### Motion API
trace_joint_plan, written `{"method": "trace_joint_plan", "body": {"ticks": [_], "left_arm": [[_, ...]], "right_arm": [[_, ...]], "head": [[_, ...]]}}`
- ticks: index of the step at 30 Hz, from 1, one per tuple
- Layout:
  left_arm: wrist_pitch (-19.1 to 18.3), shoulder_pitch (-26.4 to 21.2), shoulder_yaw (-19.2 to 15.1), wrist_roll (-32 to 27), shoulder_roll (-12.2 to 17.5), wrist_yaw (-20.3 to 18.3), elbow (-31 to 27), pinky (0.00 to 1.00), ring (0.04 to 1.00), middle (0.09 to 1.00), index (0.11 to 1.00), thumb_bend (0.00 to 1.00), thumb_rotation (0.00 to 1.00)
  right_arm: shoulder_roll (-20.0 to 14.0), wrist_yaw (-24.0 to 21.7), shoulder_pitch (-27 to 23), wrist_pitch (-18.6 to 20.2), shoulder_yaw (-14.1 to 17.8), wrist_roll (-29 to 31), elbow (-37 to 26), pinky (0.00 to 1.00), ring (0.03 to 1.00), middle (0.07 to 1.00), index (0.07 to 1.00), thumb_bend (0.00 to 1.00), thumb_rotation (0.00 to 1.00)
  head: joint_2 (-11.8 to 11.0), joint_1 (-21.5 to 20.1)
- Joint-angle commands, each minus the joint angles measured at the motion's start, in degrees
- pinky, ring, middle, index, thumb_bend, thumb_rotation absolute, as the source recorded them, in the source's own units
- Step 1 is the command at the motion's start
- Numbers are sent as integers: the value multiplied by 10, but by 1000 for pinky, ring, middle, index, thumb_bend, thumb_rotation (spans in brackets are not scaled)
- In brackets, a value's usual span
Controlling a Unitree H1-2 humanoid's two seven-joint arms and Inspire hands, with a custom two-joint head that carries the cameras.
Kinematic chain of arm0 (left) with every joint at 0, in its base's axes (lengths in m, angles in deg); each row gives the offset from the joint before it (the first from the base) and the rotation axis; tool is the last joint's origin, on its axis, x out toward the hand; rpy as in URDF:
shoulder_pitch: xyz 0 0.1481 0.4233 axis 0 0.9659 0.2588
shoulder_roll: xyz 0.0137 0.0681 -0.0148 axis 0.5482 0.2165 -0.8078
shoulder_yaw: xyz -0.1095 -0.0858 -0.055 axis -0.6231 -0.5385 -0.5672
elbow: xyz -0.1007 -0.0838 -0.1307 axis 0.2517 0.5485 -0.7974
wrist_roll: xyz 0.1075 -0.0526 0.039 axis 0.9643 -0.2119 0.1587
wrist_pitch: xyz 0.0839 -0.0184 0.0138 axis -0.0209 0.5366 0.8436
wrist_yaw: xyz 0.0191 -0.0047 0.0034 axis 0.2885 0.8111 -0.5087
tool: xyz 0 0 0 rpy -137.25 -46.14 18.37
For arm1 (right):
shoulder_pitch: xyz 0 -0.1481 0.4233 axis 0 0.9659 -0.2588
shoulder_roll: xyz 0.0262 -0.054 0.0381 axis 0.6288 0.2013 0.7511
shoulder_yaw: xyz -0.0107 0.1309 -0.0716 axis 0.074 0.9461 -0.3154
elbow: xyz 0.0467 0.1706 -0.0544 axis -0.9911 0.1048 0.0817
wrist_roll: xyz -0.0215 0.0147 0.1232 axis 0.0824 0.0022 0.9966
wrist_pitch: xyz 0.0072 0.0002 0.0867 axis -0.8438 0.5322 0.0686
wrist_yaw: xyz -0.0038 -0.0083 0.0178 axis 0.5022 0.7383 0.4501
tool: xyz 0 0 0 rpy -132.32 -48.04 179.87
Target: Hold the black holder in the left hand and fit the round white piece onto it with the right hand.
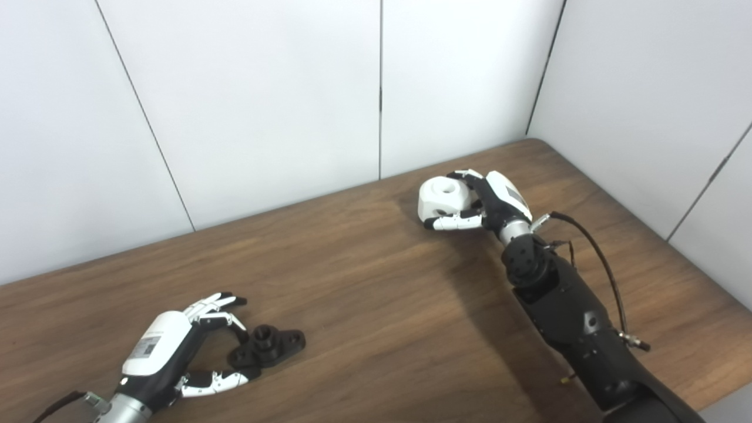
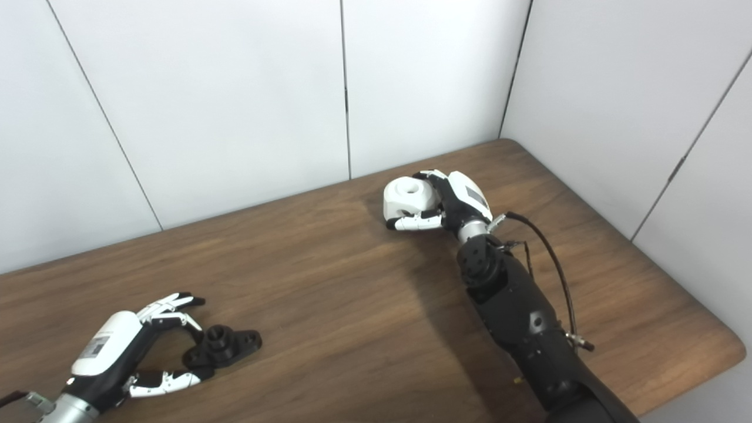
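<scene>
The black holder [image 1: 269,345] lies flat on the wooden table [image 1: 382,305] at the near left, a short round socket standing up from its middle. My left hand [image 1: 170,352] is open around its left end, fingers above it and thumb below, close to or just touching it. The round white piece [image 1: 443,197], with a hole in its top, is at the far side of the table, right of centre. My right hand [image 1: 493,200] is shut on it from the right, with the thumb along its lower front. I cannot tell whether the piece rests on the table or hangs just above it.
White wall panels [image 1: 376,88] close the table off at the back and on the right. The table's right corner is rounded [image 2: 725,343]. My right forearm [image 1: 564,311], with a loose black cable, crosses the right part of the table.
</scene>
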Motion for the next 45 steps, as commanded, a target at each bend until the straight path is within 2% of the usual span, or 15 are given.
{"method": "trace_joint_plan", "body": {"ticks": [1, 7, 11, 18, 19, 20, 21, 27, 30, 37, 45], "left_arm": [[-22, 51, 30, 45, 29, -84, 20, 883, 911, 852, 485, 522, 48], [-22, 53, 27, 47, 33, -85, 13, 882, 908, 849, 485, 522, 49], [-22, 53, 27, 46, 34, -87, 13, 884, 910, 850, 485, 522, 49], [-8, 53, 21, 41, 36, -82, 21, 888, 905, 846, 485, 522, 48], [-6, 53, 20, 41, 37, -81, 22, 887, 903, 846, 485, 522, 49], [-5, 54, 19, 41, 37, -79, 23, 884, 900, 845, 485, 522, 49], [-3, 55, 18, 41, 38, -78, 23, 883, 899, 845, 485, 522, 49], [1, 57, 14, 38, 41, -77, 26, 888, 899, 846, 485, 522, 48], [0, 58, 12, 39, 42, -79, 23, 895, 904, 849, 485, 522, 48], [5, 62, 5, 35, 41, -80, 16, 883, 898, 845, 484, 522, 48], [-2, 58, 7, 48, 35, -83, 9, 863, 889, 838, 484, 522, 49]], "right_arm": [[-4, 13, -29, -25, 1, 0, -4, 727, 887, 920, 808, 849, 396], [-3, 24, -33, -33, 0, -2, 12, 724, 872, 902, 781, 834, 375], [-1, 39, -37, -55, 2, 4, 30, 722, 859, 887, 755, 819, 345], [12, 94, -53, -95, 5, 1, 80, 687, 799, 813, 602, 739, 202], [15, 101, -55, -99, 6, 2, 87, 688, 795, 805, 548, 631, 174], [17, 107, -58, -104, 6, 3, 93, 686, 787, 795, 512, 565, 155], [19, 114, -60, -111, 6, 4, 100, 685, 784, 790, 499, 542, 149], [28, 148, -69, -142, 5, 2, 136, 648, 752, 747, 481, 518, 139], [33, 158, -70, -145, 6, 2, 141, 648, 752, 741, 481, 518, 139], [41, 163, -64, -154, 12, 12, 124, 644, 736, 728, 481, 518, 139], [41, 115, -54, -108, -12, -9, 14, 621, 731, 731, 481, 520, 139]], "head": [[1, -1], [2, 0], [2, 2], [2, 8], [2, 8], [2, 8], [3, 10], [4, 13], [5, 16], [10, 27], [17, 48]]}}
